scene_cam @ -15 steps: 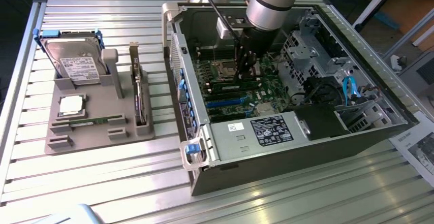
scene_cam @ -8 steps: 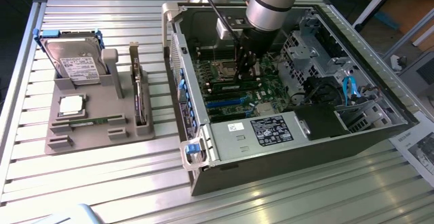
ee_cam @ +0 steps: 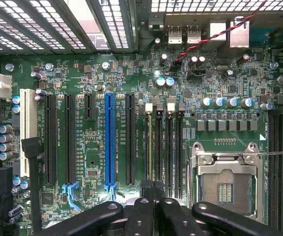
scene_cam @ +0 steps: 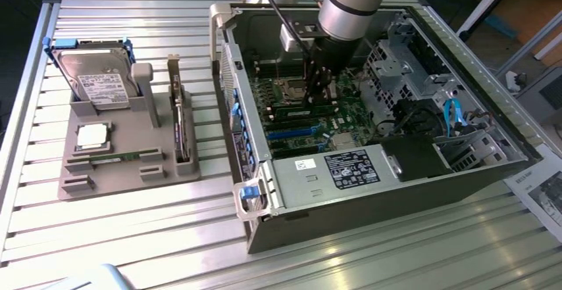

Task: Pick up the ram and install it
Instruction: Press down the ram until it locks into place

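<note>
My gripper is down inside the open computer case, over the motherboard. Its dark fingers are shut together. The ram shows edge-on as a thin olive line in the memory slot nearest the blue slot. In the exterior view it is a green strip just below the fingers. The fingertips sit near the middle of the stick. I cannot tell whether they touch it. Beside the slots lies the bare processor socket.
A grey holder at the exterior view's left carries a hard drive, a square silver chip, a dark card on edge and a green strip in its front slot. Case walls, drive cage and cables surround the arm.
</note>
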`<action>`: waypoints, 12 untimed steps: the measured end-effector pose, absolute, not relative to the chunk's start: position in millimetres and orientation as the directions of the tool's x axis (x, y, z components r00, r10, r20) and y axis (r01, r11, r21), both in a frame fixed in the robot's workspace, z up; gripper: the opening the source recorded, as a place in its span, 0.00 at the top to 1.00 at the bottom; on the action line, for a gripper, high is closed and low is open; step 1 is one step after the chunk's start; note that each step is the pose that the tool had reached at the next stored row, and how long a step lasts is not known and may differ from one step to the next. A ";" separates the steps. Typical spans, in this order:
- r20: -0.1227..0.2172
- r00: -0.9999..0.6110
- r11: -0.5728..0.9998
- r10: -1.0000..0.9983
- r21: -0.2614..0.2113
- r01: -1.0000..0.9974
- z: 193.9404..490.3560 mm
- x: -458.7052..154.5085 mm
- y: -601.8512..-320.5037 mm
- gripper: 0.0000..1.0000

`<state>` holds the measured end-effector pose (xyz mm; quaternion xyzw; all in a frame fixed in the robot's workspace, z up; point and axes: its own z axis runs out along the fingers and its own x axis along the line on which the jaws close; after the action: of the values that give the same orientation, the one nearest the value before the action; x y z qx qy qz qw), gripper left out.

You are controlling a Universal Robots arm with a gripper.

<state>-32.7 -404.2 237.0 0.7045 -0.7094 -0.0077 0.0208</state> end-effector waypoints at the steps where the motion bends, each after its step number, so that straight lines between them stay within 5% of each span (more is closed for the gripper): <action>1: 0.019 -0.006 0.007 -1.000 0.040 -0.999 236.8 -32.9 -404.2 0.90; 12: 0.019 -0.006 0.007 -1.000 0.040 -0.999 235.0 -33.2 -404.2 0.90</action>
<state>-33.2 -404.2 235.0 0.7045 -0.7093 -0.0074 0.0207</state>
